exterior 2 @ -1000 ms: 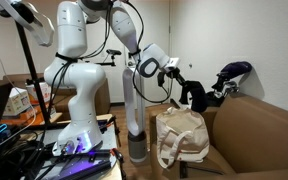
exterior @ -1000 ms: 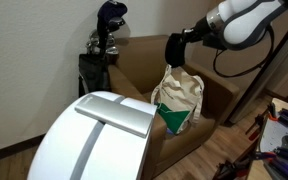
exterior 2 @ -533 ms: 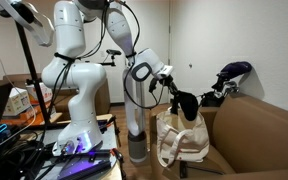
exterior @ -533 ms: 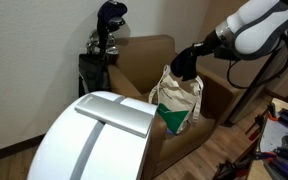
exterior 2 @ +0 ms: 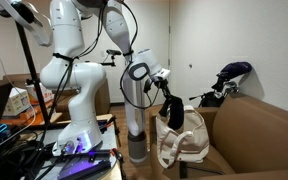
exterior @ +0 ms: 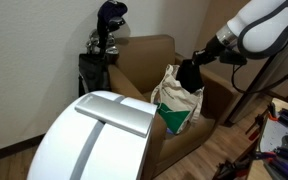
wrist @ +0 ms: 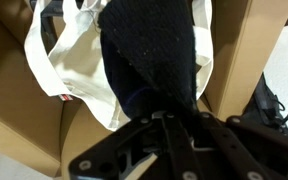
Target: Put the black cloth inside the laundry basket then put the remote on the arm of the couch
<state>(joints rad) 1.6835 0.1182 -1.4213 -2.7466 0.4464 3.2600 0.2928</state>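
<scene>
"Since you're holding it, where's the black cloth?"

"Dangling from my gripper, whose jaws are clamped on its top edge. It hangs right over the laundry basket's open mouth. That basket sits on the tan armchair."

The gripper has come down and sideways in 2 short moves; 1 second ago it hung high in front of the armchair back, now it sits low at the mouth of the laundry basket; the black cloth pinched in it has sunk too, from dangling clear above the handles to level with the open top; in an exterior view the black cloth has swung from beside the laundry basket to over its opening; the arm has shifted along with it.
</scene>
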